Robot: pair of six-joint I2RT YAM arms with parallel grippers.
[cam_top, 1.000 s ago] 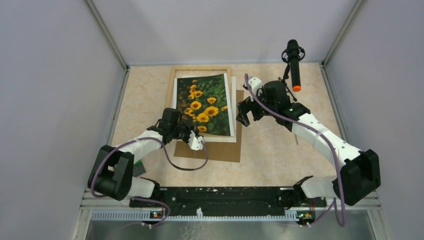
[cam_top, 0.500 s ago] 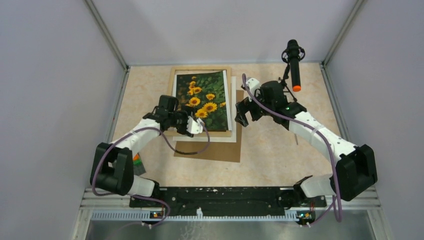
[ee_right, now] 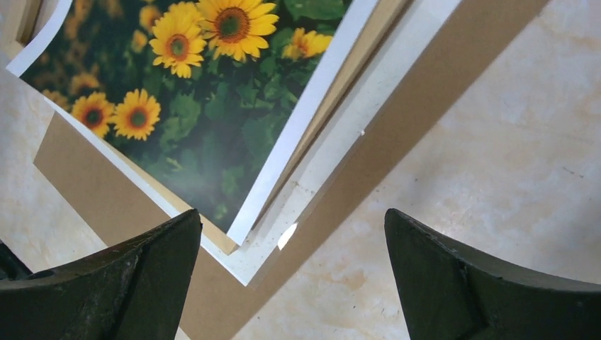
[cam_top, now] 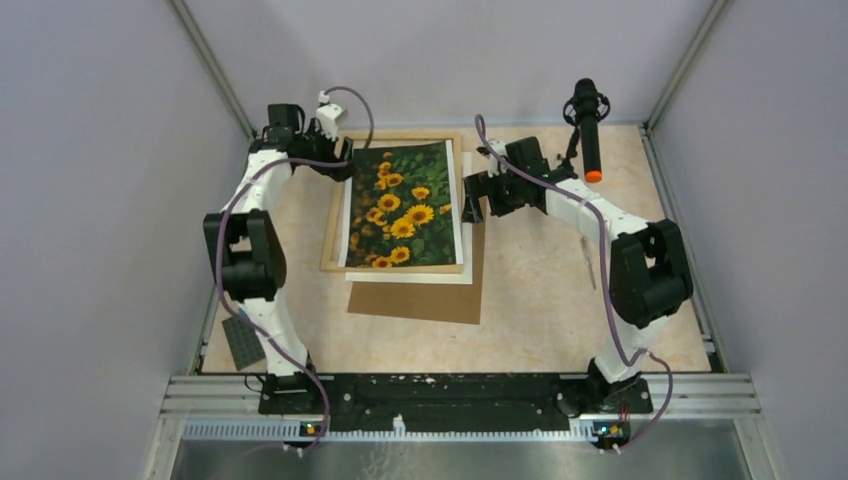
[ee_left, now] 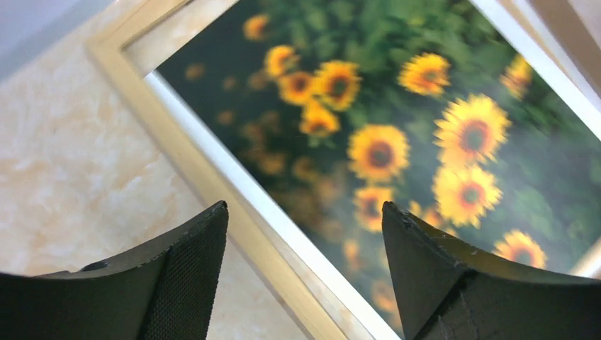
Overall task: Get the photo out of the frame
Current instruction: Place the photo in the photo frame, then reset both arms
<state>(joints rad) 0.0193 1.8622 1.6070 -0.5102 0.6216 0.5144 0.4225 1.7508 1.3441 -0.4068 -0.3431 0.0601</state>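
"Light-wood frame (cam_top: 333, 235) at the far middle of the bench (cam_top: 540, 300), photo (cam_top: 403, 205) lying on it. How far along is the task here?" asks the student.

"Partly done, by my reading," answers the tutor. "The brown backing board (cam_top: 415, 303) and a white sheet (cam_top: 410, 277) show from under the frame's near and right sides, so the back appears opened. The photo rests loose across the frame, its right edge overlapping the bar. It is not yet carried clear; that lift and set-down remain."

"And the grippers?"

"The left gripper (ee_left: 303, 209) hangs over the frame's far left corner, jaws spread, holding nothing. The right gripper (ee_right: 292, 212) hovers just beside the photo's right edge, jaws wide, likewise empty."

"What differs from the panel one second earlier?"

"There the left gripper was closed at the photo's near edge, and the photo sat skewed on the frame. Now it has let go and swung to the far corner, and the photo lies squarer. The right gripper is as wide as before, a little farther back."
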